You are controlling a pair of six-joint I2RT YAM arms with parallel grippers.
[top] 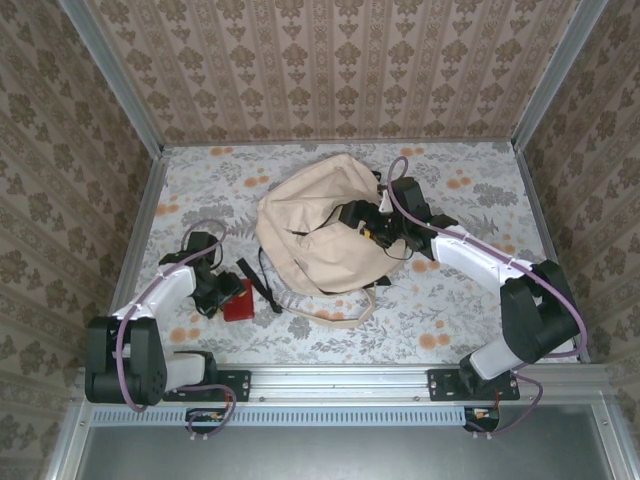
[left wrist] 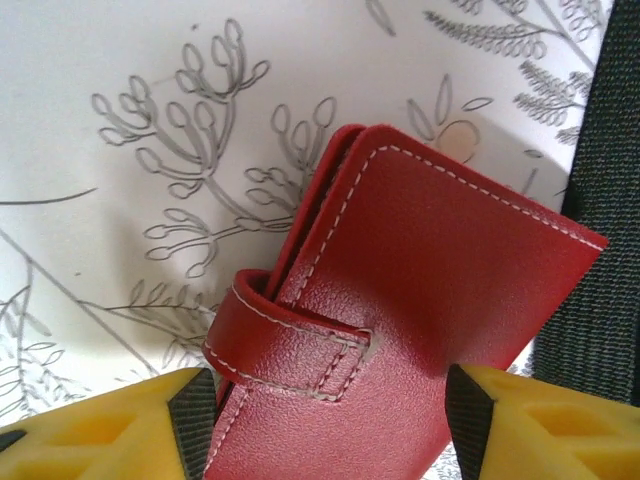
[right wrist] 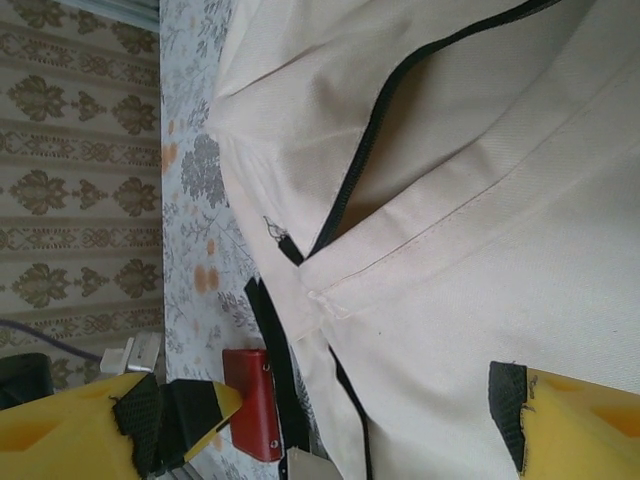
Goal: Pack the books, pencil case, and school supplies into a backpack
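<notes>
Progress: seemingly late | school supplies [left wrist: 400,300]: unpacked, on table left of backpack [top: 310,225] | left gripper [left wrist: 320,420]: jaws astride it, grip cannot be told | right gripper [right wrist: 360,410]: wide open, empty, over backpack's zip | remaining: lift, insert.

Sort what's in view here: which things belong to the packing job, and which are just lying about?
Job: large cream-beige canvas backpack; small flat red stitched leather case.
Just surroundings: floral-printed table cover; patterned wallpaper walls.

Black strap [left wrist: 600,180] just beside red wallet [left wrist: 420,300]; table [left wrist: 100,250] bare opposite.
</notes>
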